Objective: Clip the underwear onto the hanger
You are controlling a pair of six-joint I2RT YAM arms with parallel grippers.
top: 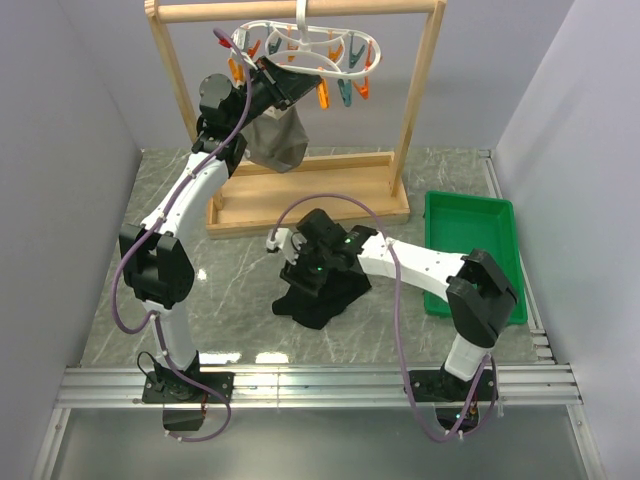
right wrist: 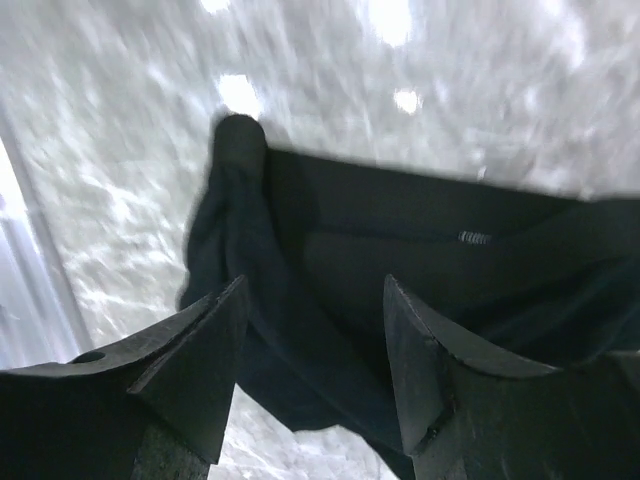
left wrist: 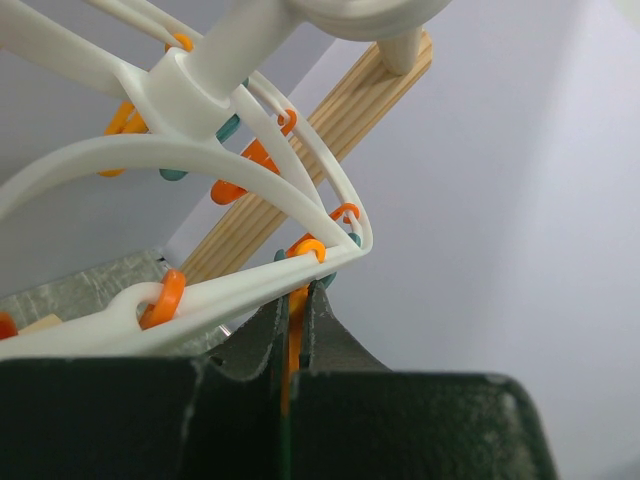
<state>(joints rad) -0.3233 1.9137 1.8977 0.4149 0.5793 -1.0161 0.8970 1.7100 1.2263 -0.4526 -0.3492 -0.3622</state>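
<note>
The top view showed two white-and-black robot arms, the left arm (top: 165,250) at lower left and the right arm (top: 425,262) at lower right, on one grey marbled table (top: 240,290). At upper centre stood one tall wooden rack (top: 421,90) carrying one white plastic oval hanger (top: 301,25), whose small orange and teal plastic clothes pegs (top: 345,90) were too crowded for a sure count. There were two garments, one grey-beige fabric garment (top: 278,140) at upper centre and one black soft fabric garment (top: 320,295) at centre, and one green rectangular plastic tray (top: 470,230) at right.
</note>
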